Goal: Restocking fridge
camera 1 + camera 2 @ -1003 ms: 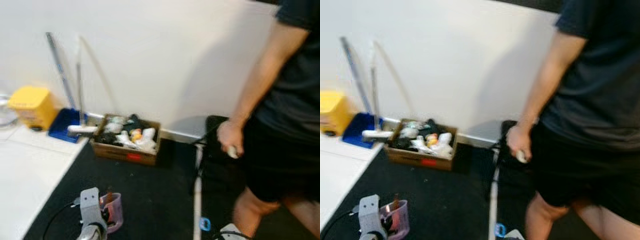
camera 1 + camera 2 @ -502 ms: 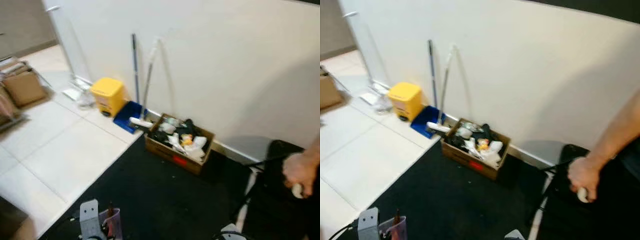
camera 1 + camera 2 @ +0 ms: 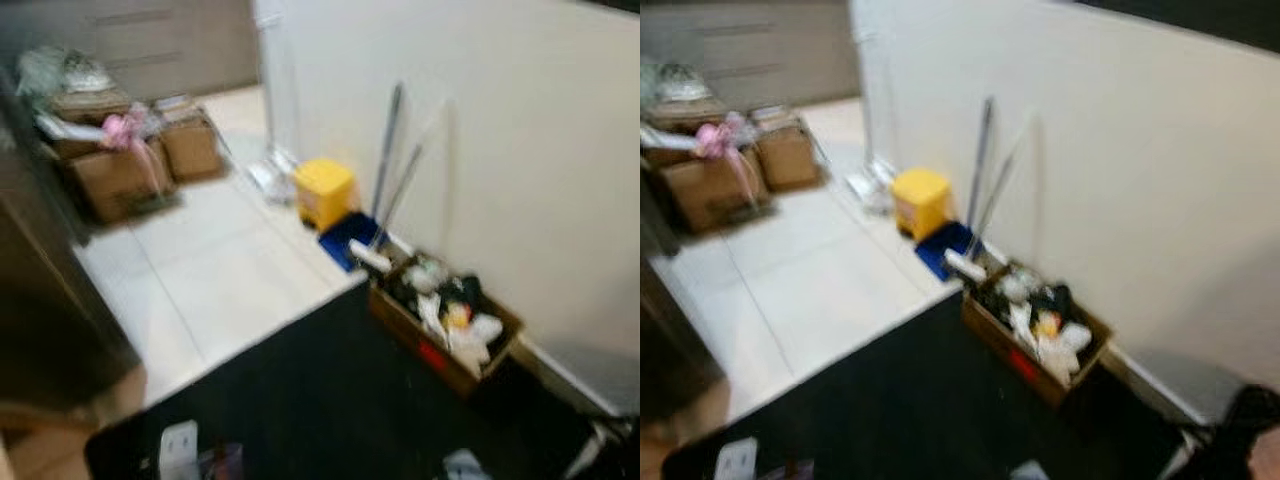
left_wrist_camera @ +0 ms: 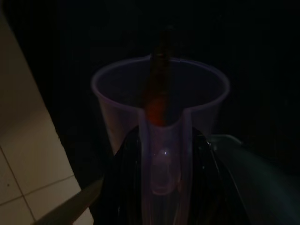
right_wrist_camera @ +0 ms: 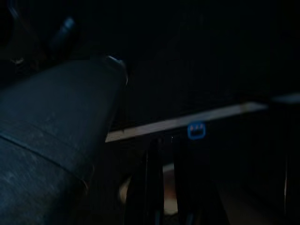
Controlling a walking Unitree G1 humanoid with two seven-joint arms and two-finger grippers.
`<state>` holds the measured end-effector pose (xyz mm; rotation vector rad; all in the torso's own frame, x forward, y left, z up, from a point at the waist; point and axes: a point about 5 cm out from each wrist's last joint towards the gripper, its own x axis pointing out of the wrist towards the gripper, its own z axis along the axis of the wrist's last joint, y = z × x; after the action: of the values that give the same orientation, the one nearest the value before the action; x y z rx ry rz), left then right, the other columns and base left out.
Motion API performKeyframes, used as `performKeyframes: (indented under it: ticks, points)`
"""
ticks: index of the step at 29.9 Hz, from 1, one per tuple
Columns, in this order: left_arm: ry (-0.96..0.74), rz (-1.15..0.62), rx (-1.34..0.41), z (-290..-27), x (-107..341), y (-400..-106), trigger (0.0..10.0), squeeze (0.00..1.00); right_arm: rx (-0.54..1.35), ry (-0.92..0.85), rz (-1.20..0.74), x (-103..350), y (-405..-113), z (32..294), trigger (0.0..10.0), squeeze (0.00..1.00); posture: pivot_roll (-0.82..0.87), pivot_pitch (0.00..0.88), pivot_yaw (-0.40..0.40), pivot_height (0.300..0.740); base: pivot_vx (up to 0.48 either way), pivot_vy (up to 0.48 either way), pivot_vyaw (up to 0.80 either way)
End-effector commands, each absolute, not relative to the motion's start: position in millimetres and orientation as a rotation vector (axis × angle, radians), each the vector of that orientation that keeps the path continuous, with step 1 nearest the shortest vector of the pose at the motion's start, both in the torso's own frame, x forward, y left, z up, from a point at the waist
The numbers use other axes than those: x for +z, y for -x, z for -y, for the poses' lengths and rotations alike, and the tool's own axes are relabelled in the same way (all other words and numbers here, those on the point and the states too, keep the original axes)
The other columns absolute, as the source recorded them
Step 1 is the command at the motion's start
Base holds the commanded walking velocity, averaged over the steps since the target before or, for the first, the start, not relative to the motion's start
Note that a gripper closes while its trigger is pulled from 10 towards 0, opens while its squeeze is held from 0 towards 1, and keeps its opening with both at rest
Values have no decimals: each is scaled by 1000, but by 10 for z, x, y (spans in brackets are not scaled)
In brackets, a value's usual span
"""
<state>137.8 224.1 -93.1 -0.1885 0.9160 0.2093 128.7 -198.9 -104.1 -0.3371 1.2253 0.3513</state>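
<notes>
My left gripper (image 4: pixel 161 157) is shut on the handle of a translucent purple cup (image 4: pixel 159 108). A dark, bottle-like object (image 4: pixel 157 89) with a reddish glow stands inside the cup. In the blurred left eye view the cup (image 3: pixel 222 464) and the grey wrist block (image 3: pixel 179 450) sit at the bottom edge, over the black mat (image 3: pixel 340 400). A tall dark unit (image 3: pixel 40 300) stands at the left edge. In the very dark right wrist view, the right gripper (image 5: pixel 165 187) hangs above the floor.
An open cardboard box of odds and ends (image 3: pixel 445 325) stands against the white wall. Beside it are a blue dustpan (image 3: pixel 350 232), a yellow bin (image 3: pixel 324 190) and two leaning poles (image 3: pixel 392 150). Stacked cardboard boxes (image 3: pixel 120 165) sit at the back left on white tiles (image 3: pixel 220 270).
The camera has swung left: the person has slid out to the right, and the stacked boxes and dark unit have come into view. The cup stays in my left gripper.
</notes>
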Motion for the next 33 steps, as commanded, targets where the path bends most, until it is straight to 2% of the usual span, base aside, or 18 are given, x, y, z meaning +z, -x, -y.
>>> performKeyframes:
  ticks: [1,5,14,33]
  points:
    - [179,-929,188,-2228,-937,-1375,10000,0,338,338,-1238,-1044,-1253,2041,10000,0,62,5,-69,740,0,0,794]
    - [167,-939,170,-2226,-942,-1364,10000,0,331,344,-1235,-1044,-1255,2044,10000,0,63,4,-68,740,0,0,794]
    - [175,-962,181,-2219,-963,-1321,10000,0,339,337,-1244,-1048,-1243,2040,10000,0,63,0,-67,740,0,-380,0]
    - [187,-942,187,-2318,-929,-1345,10000,0,358,343,-1255,-1045,-1242,2049,10000,0,62,1,-74,740,0,0,793]
